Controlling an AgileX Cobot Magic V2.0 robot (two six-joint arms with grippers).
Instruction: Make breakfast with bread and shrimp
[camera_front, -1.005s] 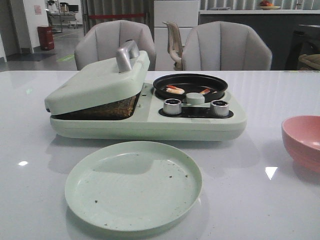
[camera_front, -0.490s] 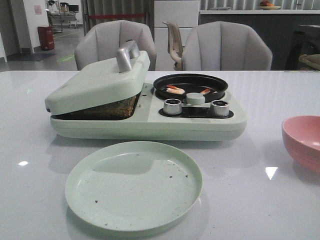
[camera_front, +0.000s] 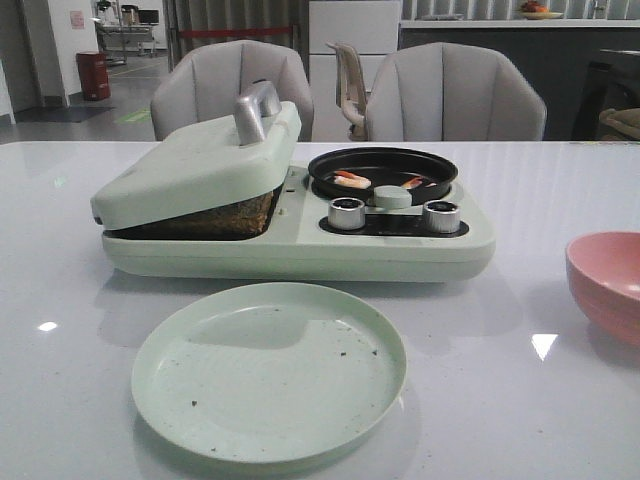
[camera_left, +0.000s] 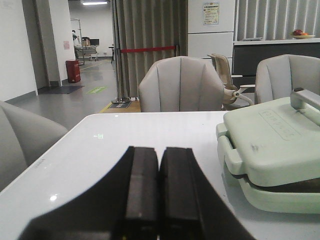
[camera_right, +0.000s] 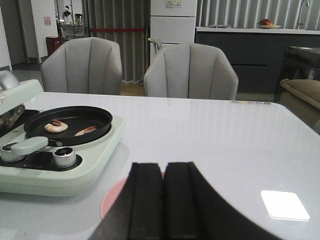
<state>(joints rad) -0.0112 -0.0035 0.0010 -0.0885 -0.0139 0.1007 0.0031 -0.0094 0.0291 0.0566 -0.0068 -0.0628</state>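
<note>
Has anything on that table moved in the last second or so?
Nothing visibly changed. The lid is propped over the toasted bread as before, two shrimp lie in the black pan, and the green plate and pink bowl sit where they were. No arm enters the front view.

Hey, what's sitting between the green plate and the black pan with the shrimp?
In the front view, the breakfast maker's front panel with two silver knobs lies between the plate and the pan holding shrimp.
</note>
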